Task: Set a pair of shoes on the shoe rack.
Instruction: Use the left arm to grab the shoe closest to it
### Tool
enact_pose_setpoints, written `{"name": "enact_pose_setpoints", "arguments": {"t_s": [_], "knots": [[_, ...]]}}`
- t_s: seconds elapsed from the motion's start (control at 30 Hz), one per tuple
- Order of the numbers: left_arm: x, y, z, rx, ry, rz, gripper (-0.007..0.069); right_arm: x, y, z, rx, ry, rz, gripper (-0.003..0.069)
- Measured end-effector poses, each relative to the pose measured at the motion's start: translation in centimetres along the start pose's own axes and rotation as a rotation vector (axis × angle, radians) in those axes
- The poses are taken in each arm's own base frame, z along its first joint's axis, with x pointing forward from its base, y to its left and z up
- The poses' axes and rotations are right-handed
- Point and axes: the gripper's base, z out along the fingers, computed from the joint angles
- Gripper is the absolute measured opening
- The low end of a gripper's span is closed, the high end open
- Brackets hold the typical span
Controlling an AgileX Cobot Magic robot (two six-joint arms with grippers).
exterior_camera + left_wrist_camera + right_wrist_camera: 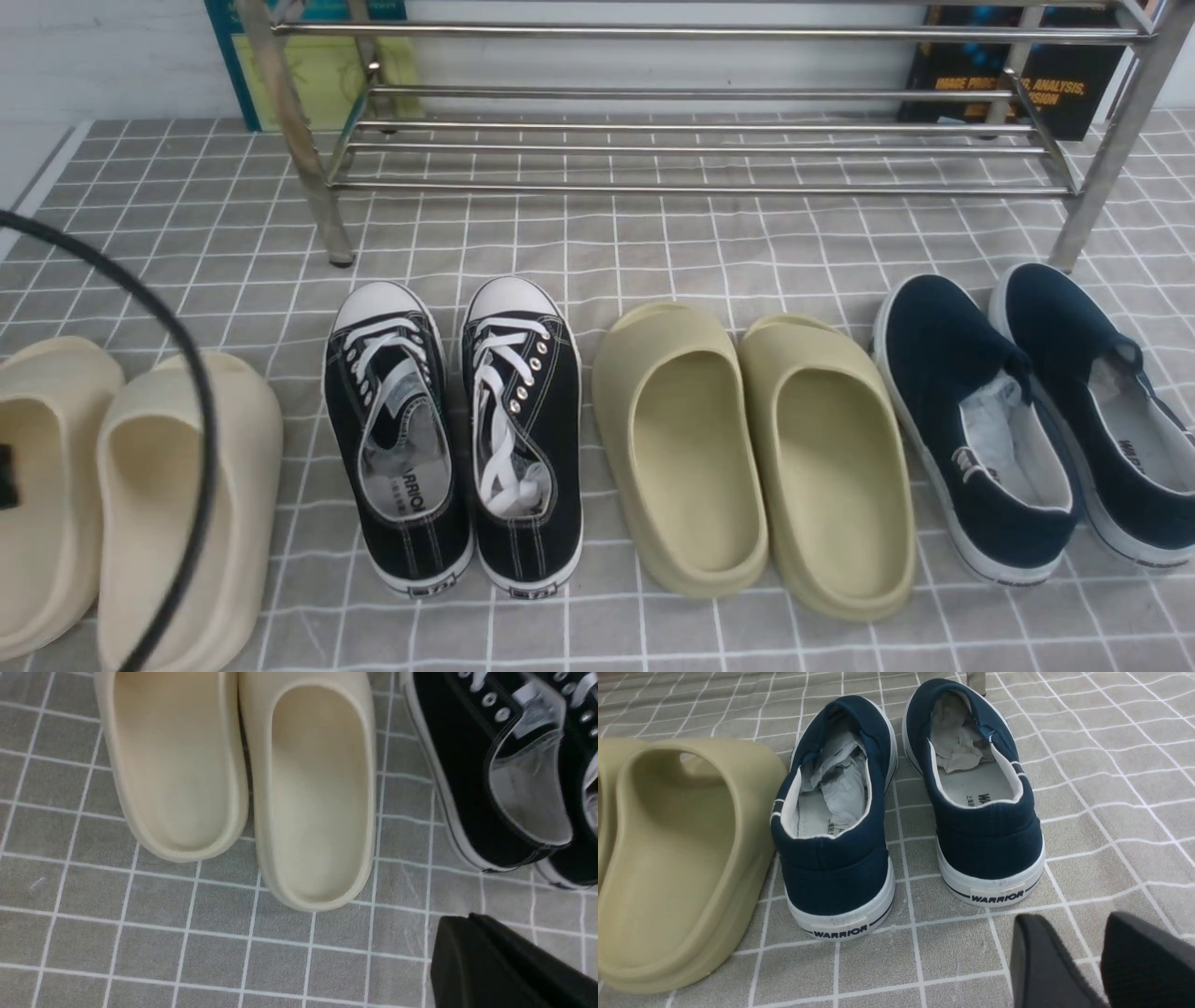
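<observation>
At the near edge — left gripper [472, 933]: fingers pressed together, nothing between them; near the heels of the pair of shoes [527, 429], not touching.
right gripper [1073, 933]: fingers parted, empty; behind the navy slip-ons [831, 868], with the olive slippers [681, 439] between it and the pair.
pair of shoes: side by side on the checked cloth [233, 215], toes toward the shoe rack [691, 188].
shoe rack: no shoe on its visible bars.
progress: nothing placed — grasp, lift and both placements remain.

front: high, faces shoe rack [691, 188] | wrists: close; left above cream slippers [317, 793], right behind navy shoes [836, 868]; front shares both
</observation>
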Motion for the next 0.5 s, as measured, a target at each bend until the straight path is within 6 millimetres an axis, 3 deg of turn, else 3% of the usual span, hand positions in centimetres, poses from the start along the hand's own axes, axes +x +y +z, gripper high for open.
{"name": "enact_pose_setpoints", "arguments": {"t_s": [0.17,0.33,0.4,0.5], "knots": [[-1.1,-2.3,2.8,0.042,0.144,0.116,-0.0013,0.0,0.0,0.0,0.0,0.0,0.0,0.0239],[-3.2,-6.0,6.6,0.038,0.249,0.224,0.0004,0.0,0.0,0.0,0.0,0.0,0.0,0.0239],[-3.7,-6.6,7.9,0.021,0.271,0.222,0.0026,0.0,0.0,0.0,0.0,0.0,0.0,0.0239],[-4.8,-7.8,11.5,-0.024,0.325,0.162,0.0147,0.0,0.0,0.0,0.0,0.0,0.0,0.0239]]}}
